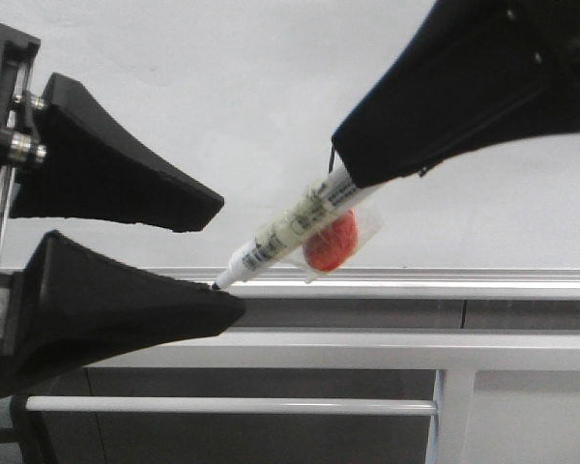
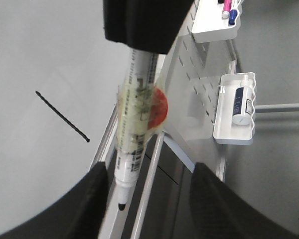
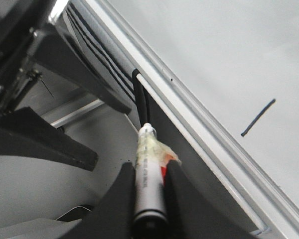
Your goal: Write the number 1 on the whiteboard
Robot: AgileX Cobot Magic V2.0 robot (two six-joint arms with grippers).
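Observation:
The whiteboard [image 1: 222, 97] fills the back, with its silver ledge [image 1: 416, 280] below. My right gripper [image 1: 367, 169] is shut on a white marker pen [image 1: 290, 227] wrapped in tape with a red patch. The pen's black tip points down beside the ledge, off the board face. My left gripper [image 1: 230, 253] is open and empty, with the pen tip between its fingers. The number 1 [image 2: 62, 116] is a thin black slanted stroke on the whiteboard [image 2: 35, 59]; it also shows in the right wrist view [image 3: 258, 117]. Only a short bit of it shows in the front view. The right gripper [image 3: 149, 167] grips the pen barrel [image 3: 148, 184].
White frame bars [image 1: 367, 350] run below the ledge. In the left wrist view a perforated panel [image 2: 194, 79] carries a white tray with a bottle [image 2: 236, 107] and another tray with markers [image 2: 217, 22].

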